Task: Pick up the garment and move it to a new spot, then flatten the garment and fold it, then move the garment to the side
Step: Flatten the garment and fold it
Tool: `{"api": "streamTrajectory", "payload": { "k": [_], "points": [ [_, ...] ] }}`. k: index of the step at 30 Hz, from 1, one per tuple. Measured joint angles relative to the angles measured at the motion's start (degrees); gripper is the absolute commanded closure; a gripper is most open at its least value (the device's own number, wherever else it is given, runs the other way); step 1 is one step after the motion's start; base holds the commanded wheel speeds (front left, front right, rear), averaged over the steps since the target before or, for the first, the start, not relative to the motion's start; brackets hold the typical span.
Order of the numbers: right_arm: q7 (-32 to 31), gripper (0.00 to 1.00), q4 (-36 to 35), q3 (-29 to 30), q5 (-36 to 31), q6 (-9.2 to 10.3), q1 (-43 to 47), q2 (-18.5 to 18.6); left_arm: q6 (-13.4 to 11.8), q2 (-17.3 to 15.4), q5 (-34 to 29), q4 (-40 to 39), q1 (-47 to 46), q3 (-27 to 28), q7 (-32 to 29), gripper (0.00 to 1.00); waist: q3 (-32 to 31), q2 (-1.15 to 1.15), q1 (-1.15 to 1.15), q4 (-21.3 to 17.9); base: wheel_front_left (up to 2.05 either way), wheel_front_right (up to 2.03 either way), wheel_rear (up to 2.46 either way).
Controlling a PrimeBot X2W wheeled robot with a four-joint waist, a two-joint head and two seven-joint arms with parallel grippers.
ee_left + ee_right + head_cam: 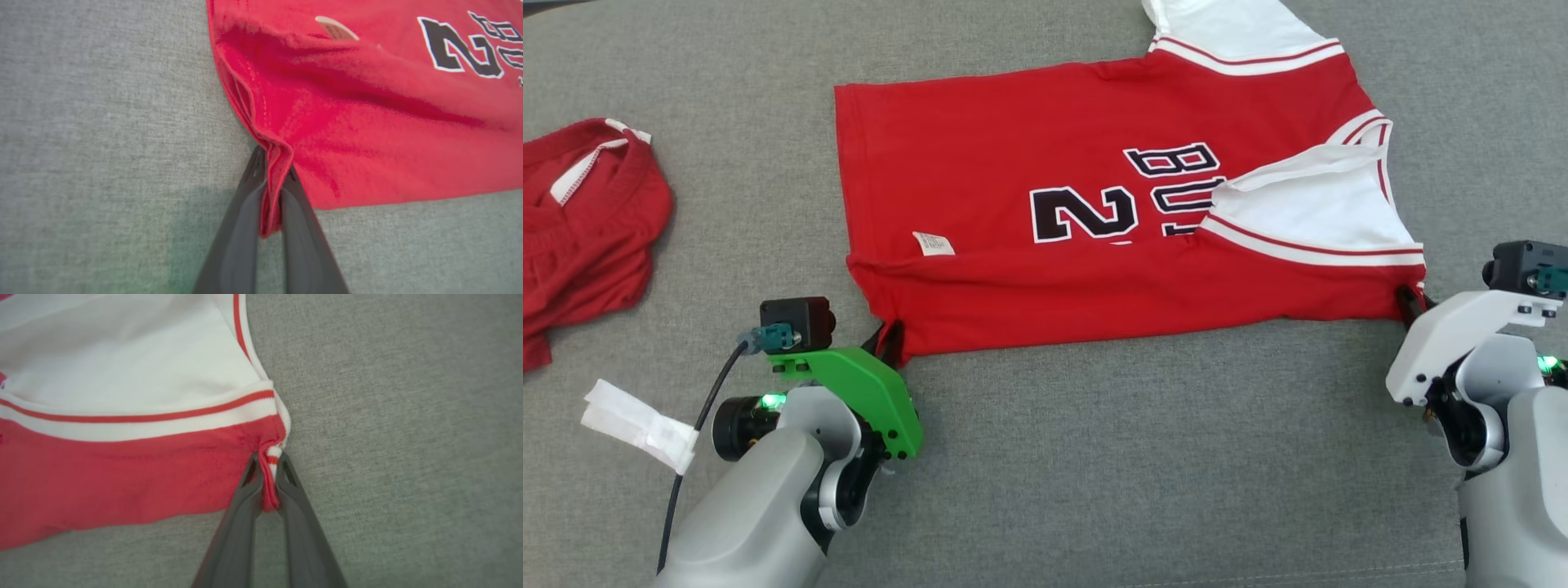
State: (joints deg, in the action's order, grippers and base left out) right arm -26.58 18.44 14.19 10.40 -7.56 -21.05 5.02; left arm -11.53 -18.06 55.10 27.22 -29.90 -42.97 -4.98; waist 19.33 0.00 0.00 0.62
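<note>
I see red basketball jersey [1054, 188] lying flat mid grey upholstered surface [1094, 457], near edge folded over, white sleeve [1307, 204] covering part of lettering. Left gripper [274, 161] clamped on hem corner; right gripper [269, 457] clamped on sleeve-end corner. Crumpled red garment with white trim [588, 220] at far left, well apart from jersey. White strip [637, 425] beside left forearm.

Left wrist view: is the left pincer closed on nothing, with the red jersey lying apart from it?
No, the left pincer is shut on a bunched corner of the red jersey.
</note>
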Motion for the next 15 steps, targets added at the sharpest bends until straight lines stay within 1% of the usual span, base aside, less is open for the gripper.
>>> {"api": "streamTrajectory", "payload": {
  "k": [3, 7, 11, 15],
  "points": [
    [0.98, 1.0, -2.93, 0.92, 0.45, 0.0, 2.92, -0.29, 0.37, -0.79, 0.4, -0.88, 1.41, 0.22, 0.54, 1.0, -1.2, 0.0, 0.0, -0.13, 0.0, 0.0, 0.0],
    [1.26, 1.0, -8.89, 2.11, 0.86, 0.0, 7.38, -0.97, 0.33, -2.63, 1.13, -3.74, 4.39, 0.21, -0.02, 1.0, -3.08, 0.0, 0.0, -0.42, 0.0, 0.0, 0.0],
    [-0.2, 1.0, -14.17, 2.7, 1.34, 0.0, 12.32, -1.82, -1.13, -5.53, 1.43, -8.23, 7.92, -0.13, -1.64, 1.0, -4.82, 0.0, 0.0, -1.02, 0.0, 0.0, 0.0],
    [-2.08, 1.0, -17.17, 3.64, 2.54, -0.01, 16.7, -2.26, -2.38, -8.32, 2.08, -13.05, 11.32, -0.41, -3.37, 1.0, -6.13, 0.0, 0.0, -1.63, 0.0, 0.0, 0.0]
  ]
}}
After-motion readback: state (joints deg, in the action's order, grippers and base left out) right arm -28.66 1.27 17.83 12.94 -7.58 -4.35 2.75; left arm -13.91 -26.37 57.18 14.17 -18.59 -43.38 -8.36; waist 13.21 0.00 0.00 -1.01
